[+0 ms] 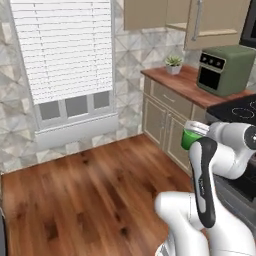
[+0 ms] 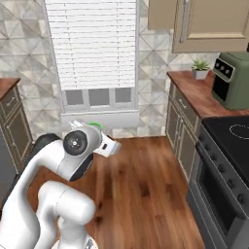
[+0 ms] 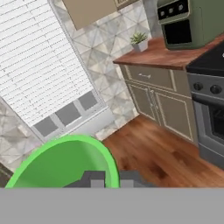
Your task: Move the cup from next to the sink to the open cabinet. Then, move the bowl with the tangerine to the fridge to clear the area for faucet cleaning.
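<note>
- Green and close against the lens in the hand view, the cup [image 3: 61, 164] has its round rim right at the two dark fingertips [image 3: 94, 178] of the gripper [image 3: 111, 180].
- The gripper is closed tight on the cup's rim, one fingertip inside the wall and one outside; nothing can be seen inside the cup.
- From the left base view the cup [image 1: 189, 138] is carried in the air at the end of the white arm [image 1: 205, 185], just in front of the lower cabinet doors [image 1: 162, 122] and level with them.
- From the right base view only a sliver of the cup [image 2: 96, 125] shows, above the arm's round joint.
- To the arm's right runs a wooden bench [image 1: 187, 85] with a small potted plant [image 1: 173, 64] at its far end and a green countertop oven [image 1: 224, 69] nearer.
- A black stove [image 2: 228, 165] sits next along that bench, closest to the arm.
- Tan wall cabinets [image 2: 204, 24] hang above the bench.
- Ahead, a window with white blinds [image 1: 62, 47] fills the tiled wall.
- Open wooden floor [image 1: 95, 190] lies between the arm and that wall, with nothing standing on it.
- Another cabinet [image 2: 12, 121] stands at the left edge of the right base view.
</note>
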Controlling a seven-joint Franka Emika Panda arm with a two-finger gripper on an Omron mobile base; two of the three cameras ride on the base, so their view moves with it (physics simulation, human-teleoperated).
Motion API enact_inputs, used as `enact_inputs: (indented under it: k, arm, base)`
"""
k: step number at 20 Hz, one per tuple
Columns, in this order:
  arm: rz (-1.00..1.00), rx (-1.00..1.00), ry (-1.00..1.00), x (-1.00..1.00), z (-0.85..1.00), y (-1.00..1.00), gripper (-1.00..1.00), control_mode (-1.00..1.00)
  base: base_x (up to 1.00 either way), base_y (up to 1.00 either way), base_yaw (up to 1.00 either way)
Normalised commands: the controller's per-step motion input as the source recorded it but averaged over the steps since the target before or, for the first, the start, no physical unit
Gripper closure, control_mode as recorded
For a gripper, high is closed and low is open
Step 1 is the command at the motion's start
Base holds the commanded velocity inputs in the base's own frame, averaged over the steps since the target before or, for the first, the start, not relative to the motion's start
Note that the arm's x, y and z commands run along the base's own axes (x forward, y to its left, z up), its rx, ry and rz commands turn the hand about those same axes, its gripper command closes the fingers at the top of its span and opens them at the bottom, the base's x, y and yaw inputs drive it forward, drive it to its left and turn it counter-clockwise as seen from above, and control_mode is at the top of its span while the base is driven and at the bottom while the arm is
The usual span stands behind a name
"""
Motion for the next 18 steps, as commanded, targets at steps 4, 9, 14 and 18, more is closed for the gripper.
enact_inputs:
  k: [4,9,14,18]
  arm:
    - [0.0,0.0,0.0,0.0,0.0,0.0,1.0,1.0]
    - [0.0,0.0,0.0,0.0,0.0,0.0,1.0,1.0]
    - [0.0,0.0,0.0,0.0,0.0,0.0,1.0,1.0]
    - [0.0,0.0,0.0,0.0,0.0,0.0,1.0,1.0]
  base:
    - [1.0,0.68,-0.55]
    - [1.0,0.72,-0.53]
    - [1.0,0.96,-0.55]
    - [1.0,1.0,-0.55]
